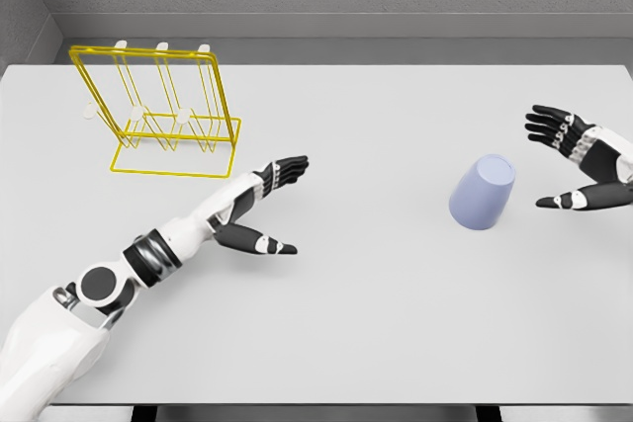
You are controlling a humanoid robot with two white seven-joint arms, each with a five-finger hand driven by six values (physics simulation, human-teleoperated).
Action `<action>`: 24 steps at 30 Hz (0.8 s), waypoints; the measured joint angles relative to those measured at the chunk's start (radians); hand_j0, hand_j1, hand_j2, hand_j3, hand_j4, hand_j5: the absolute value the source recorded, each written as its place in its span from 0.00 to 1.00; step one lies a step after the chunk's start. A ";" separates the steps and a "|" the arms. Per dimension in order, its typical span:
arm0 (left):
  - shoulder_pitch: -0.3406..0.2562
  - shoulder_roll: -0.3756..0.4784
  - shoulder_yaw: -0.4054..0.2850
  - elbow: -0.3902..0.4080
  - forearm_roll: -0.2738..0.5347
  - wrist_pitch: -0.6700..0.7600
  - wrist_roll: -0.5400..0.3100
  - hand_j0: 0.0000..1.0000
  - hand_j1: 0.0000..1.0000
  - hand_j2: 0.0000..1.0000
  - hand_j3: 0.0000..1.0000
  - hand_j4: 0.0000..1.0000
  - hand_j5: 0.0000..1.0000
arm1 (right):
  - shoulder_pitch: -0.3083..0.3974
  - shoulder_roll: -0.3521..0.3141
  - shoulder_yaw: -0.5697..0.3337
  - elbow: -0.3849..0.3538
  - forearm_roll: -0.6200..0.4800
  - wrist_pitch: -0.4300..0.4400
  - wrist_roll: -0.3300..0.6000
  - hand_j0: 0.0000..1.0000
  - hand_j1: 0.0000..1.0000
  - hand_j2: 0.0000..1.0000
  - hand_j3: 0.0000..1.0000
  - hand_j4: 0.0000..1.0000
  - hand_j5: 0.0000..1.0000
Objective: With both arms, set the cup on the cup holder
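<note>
A pale lilac cup stands upside down on the white table, right of the middle. My right hand is just to its right, open, fingers spread toward the cup, a short gap away and not touching it. The yellow wire cup holder with white pegs stands at the back left. My left hand reaches over the table in front and to the right of the holder, open, holding nothing, far from the cup.
A grey wall runs behind the table's far edge. The table's front edge lies along the bottom of the view. No other objects lie on the surface.
</note>
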 measured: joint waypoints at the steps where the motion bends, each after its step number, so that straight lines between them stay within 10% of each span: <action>1: 0.000 0.000 0.000 -0.001 -0.009 0.000 0.000 1.00 1.00 1.00 1.00 1.00 1.00 | 0.000 0.001 0.001 0.001 0.000 0.000 0.000 1.00 1.00 1.00 1.00 1.00 1.00; 24: 0.009 0.000 0.010 -0.018 -0.035 -0.012 -0.001 1.00 1.00 1.00 1.00 1.00 1.00 | -0.020 0.087 -0.010 0.142 0.185 -0.011 0.000 1.00 1.00 1.00 1.00 1.00 1.00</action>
